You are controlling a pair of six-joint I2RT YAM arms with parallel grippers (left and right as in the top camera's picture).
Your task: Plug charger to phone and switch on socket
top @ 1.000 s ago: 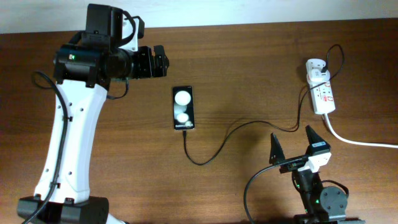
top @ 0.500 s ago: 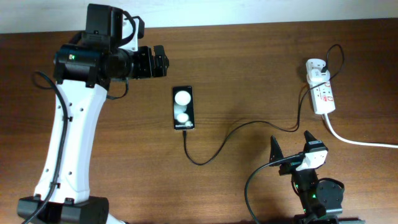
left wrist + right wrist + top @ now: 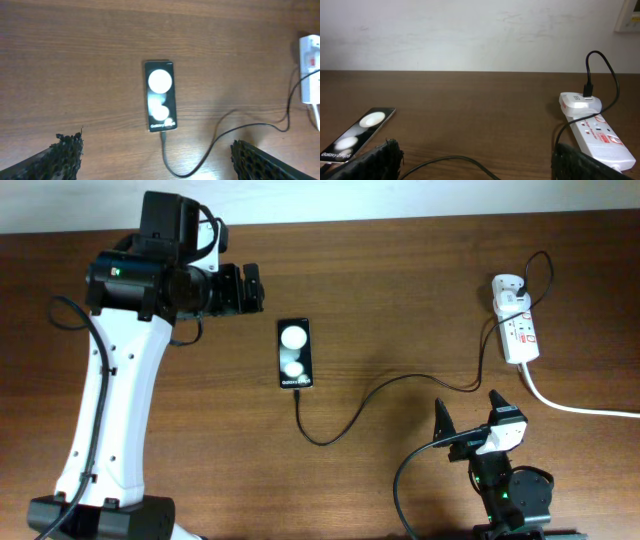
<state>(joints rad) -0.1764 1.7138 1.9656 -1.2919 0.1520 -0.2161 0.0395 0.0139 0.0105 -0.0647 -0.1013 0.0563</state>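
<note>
- My left gripper (image 3: 257, 285) hangs above the table (image 3: 400, 260), up and to the left of the phone (image 3: 295, 354) in the overhead view. Its fingers (image 3: 67, 152) are spread wide apart and hold nothing.
- From my left wrist, the phone (image 3: 160, 95) lies flat between those two fingers, screen side up. It shows two white circles, with small white text at its near end.
- The charger (image 3: 350, 412), a thin black cable, meets the phone's text end with its plug tip. I cannot tell how deep the tip sits.
- From there the cable loops below the phone and runs off to its right. It climbs to the white adapter (image 3: 507, 288), well away from the phone.
- The adapter sits in the far end of the socket (image 3: 518, 330), a white strip with red marks. I cannot read the position of its switches.
- A thick white cord (image 3: 580, 408) leaves the socket's near end, heading further right from the phone.
- My right gripper (image 3: 468, 405) is low and to the right of the phone, just past the cable's loop. Its fingers (image 3: 385, 157) stand apart and empty, touching neither cable nor socket.
</note>
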